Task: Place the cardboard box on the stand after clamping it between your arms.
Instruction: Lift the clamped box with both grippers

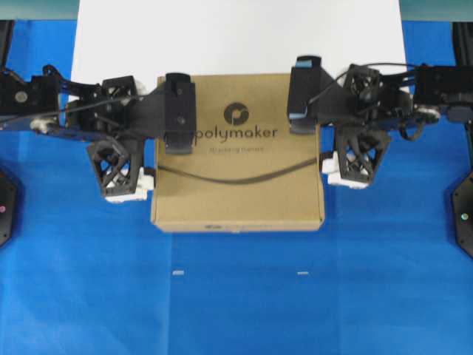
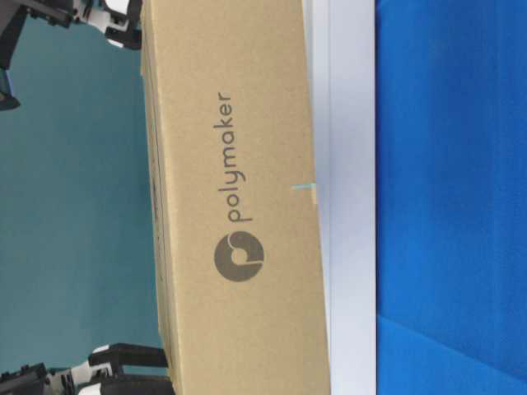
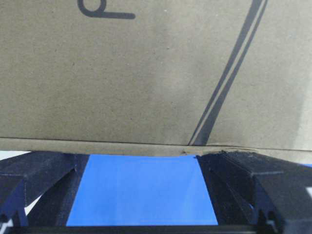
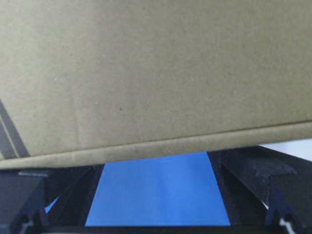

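Blue cloth (image 1: 236, 310) covers the table. On it the polymaker cardboard box (image 1: 244, 192) is pressed between the left gripper (image 1: 151, 133) and right gripper (image 1: 325, 126) — jaws spread wide — its far edge over the white stand (image 1: 236, 37), seemingly lifted.

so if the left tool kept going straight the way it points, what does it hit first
The cardboard box. In the left wrist view the left tool stands open with the box's side edge right across its fingers; whether they already touch it is unclear.
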`<state>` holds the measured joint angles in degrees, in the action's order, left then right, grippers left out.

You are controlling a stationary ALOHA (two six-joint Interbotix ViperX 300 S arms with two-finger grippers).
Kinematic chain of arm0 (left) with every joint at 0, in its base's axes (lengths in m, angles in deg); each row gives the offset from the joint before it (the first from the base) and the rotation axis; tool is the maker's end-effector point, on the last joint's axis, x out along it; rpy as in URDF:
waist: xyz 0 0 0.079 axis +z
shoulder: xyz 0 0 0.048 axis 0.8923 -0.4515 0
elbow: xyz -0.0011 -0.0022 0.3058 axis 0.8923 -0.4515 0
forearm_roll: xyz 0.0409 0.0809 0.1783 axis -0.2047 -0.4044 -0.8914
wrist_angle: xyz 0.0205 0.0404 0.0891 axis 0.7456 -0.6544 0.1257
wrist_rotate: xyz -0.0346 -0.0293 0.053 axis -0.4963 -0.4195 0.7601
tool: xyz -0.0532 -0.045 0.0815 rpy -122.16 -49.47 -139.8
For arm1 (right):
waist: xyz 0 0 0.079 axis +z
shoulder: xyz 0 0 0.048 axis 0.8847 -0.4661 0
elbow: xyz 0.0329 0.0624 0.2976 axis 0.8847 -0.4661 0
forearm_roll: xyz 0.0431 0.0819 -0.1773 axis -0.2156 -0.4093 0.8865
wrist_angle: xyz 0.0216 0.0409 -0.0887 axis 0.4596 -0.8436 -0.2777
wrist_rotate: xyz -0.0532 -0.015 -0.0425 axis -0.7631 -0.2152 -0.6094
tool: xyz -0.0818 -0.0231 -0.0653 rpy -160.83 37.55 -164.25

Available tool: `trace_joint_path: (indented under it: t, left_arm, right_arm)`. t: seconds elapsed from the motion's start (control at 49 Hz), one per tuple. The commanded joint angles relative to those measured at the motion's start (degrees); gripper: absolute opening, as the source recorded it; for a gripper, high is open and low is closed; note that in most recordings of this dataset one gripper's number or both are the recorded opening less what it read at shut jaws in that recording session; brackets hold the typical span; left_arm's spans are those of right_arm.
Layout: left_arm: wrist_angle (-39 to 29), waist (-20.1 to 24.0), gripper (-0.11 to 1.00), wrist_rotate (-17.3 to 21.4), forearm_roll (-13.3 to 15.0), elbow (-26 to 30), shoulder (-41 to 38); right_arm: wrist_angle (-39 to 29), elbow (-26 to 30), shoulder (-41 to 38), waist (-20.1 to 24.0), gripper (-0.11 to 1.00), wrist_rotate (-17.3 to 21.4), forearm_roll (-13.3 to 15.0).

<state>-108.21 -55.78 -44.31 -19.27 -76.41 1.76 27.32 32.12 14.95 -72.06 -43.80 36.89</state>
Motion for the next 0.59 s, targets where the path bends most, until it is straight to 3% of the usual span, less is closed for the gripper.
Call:
trace_joint_path:
  t: [0.0,0.163,0.326,0.571]
  left_arm:
    - [4.0,0.0,0.85,-1.7,0.4,9.9,-0.1]
    - [4.2,1.6,0.85,-1.1,0.4,10.9,-0.9]
    - [4.3,4.4,0.85,0.7,0.4,12.7,-2.1]
    - [2.5,5.6,0.85,3.5,0.4,17.3,-5.3]
  right_arm:
    - [6.2,9.0,-0.7,-0.1,0.98,2.5,-2.5]
    - [7.1,10.1,-1.6,-0.5,0.97,1.5,-2.8]
    - [6.9,12.9,-3.7,-0.8,0.97,-3.3,-3.4]
    - [6.7,15.7,-6.3,-3.6,0.97,-10.6,-8.4]
